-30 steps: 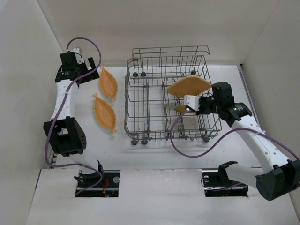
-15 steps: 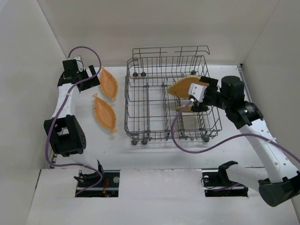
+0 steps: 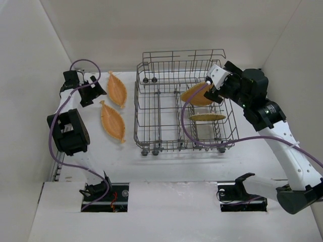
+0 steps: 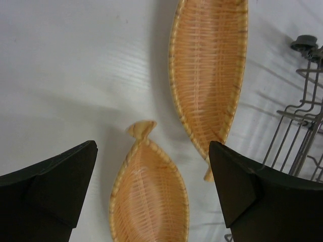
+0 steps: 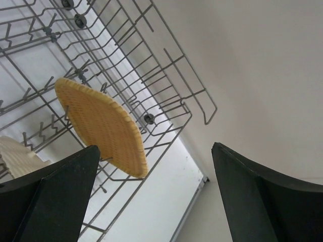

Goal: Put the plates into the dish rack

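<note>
Withdrawn to upper right, the right gripper [image 3: 214, 86] is held wide open, empty; the left gripper [image 4: 152, 145] is likewise spread above two plates [image 4: 209, 75].

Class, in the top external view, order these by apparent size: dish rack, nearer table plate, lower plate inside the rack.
1. Dish rack.
2. Nearer table plate.
3. Lower plate inside the rack, a thin sliver because it shows edge-on; true size may match.
</note>
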Action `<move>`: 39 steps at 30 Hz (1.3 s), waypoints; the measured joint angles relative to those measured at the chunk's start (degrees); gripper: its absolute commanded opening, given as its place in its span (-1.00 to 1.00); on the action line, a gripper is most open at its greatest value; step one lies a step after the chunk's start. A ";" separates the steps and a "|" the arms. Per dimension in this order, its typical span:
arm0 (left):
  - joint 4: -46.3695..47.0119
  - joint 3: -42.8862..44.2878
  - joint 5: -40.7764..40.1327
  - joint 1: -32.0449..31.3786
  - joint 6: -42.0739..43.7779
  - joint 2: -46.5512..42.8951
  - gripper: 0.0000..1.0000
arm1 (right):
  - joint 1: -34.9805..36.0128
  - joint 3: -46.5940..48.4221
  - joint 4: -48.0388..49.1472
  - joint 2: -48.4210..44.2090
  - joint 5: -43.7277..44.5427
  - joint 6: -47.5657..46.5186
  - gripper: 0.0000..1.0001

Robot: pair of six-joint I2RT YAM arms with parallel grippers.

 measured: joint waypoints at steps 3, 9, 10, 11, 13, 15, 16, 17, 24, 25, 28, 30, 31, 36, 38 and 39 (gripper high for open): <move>0.26 5.90 2.84 0.04 -0.90 6.08 0.87 | 1.49 0.04 -0.22 0.37 2.36 1.60 0.98; -0.90 22.97 6.03 -0.57 -1.64 18.84 0.68 | 2.03 3.80 -1.40 3.56 5.14 2.10 0.97; -1.36 26.05 6.36 -0.81 -1.75 20.94 0.60 | 2.01 4.76 -1.64 4.26 5.42 2.10 0.97; -1.90 29.00 6.67 -1.14 -1.81 22.93 0.56 | 2.01 5.55 -1.84 4.87 5.64 2.08 0.97; -3.06 33.92 6.99 -1.86 -1.95 26.29 0.54 | 1.88 7.52 -2.49 6.25 5.99 1.97 0.97; -4.02 36.44 7.21 -2.49 -1.99 28.35 0.54 | 1.42 9.75 -3.04 7.82 6.19 1.62 0.96; -4.44 36.92 7.37 -2.75 -2.01 28.94 0.53 | 1.03 10.99 -3.37 8.61 6.23 1.44 0.96; -4.92 37.13 7.45 -3.06 -2.03 29.38 0.52 | 0.50 12.09 -3.65 9.31 6.32 1.42 0.95; -7.37 37.16 7.78 -3.96 -2.23 30.99 0.37 | -3.21 18.16 -4.85 13.00 7.32 1.33 0.95; -7.54 37.16 7.78 -3.93 -2.27 31.06 0.32 | -3.32 18.56 -5.11 13.27 7.34 1.22 0.95; -8.00 37.16 7.80 -3.74 -2.40 31.06 0.26 | -3.30 19.54 -5.42 14.14 7.34 1.18 0.95; -8.11 37.13 7.80 -3.67 -2.40 31.08 0.25 | -3.30 19.98 -5.46 14.69 7.41 1.16 0.95; -8.15 37.11 7.78 -3.67 -2.43 31.08 0.25 | -3.30 20.13 -5.51 14.99 7.50 1.14 0.95; -8.26 36.63 7.82 -3.67 -2.60 31.08 0.25 | -3.30 20.92 -6.84 16.02 8.39 1.01 0.95; -8.33 36.22 7.85 -3.67 -2.75 31.17 0.24 | -3.30 21.14 -7.54 16.15 8.72 1.01 0.96; -8.39 35.95 7.85 -3.67 -2.82 31.21 0.20 | -3.30 21.22 -7.93 16.15 8.90 1.03 0.96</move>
